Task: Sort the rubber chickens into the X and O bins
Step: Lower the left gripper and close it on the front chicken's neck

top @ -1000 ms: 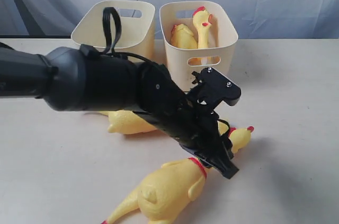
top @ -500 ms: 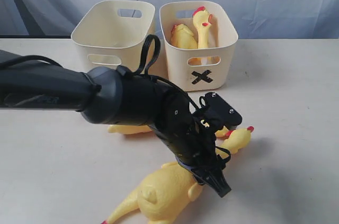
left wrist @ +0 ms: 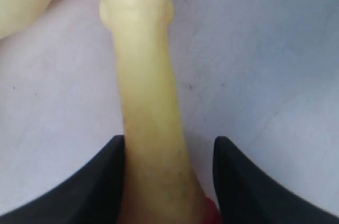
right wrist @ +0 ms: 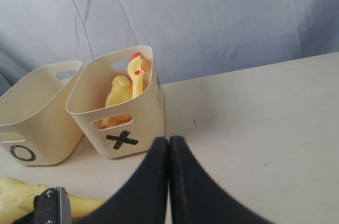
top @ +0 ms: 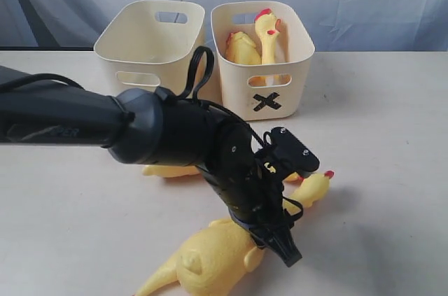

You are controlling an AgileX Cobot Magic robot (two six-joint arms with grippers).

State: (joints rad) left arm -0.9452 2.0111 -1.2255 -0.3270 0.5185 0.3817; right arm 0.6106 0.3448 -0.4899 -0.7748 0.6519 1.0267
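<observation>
My left gripper (left wrist: 169,144) straddles the neck of the large yellow rubber chicken (left wrist: 148,91) lying near centre, jaws not clamped; my right gripper (right wrist: 168,171) is clenched, empty.

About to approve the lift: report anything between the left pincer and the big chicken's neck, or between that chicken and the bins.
Nothing visible at the left pincer: the big chicken's neck lies between its fingers. Toward the bins, a second chicken lies on the table, partly hidden by the arm.
</observation>
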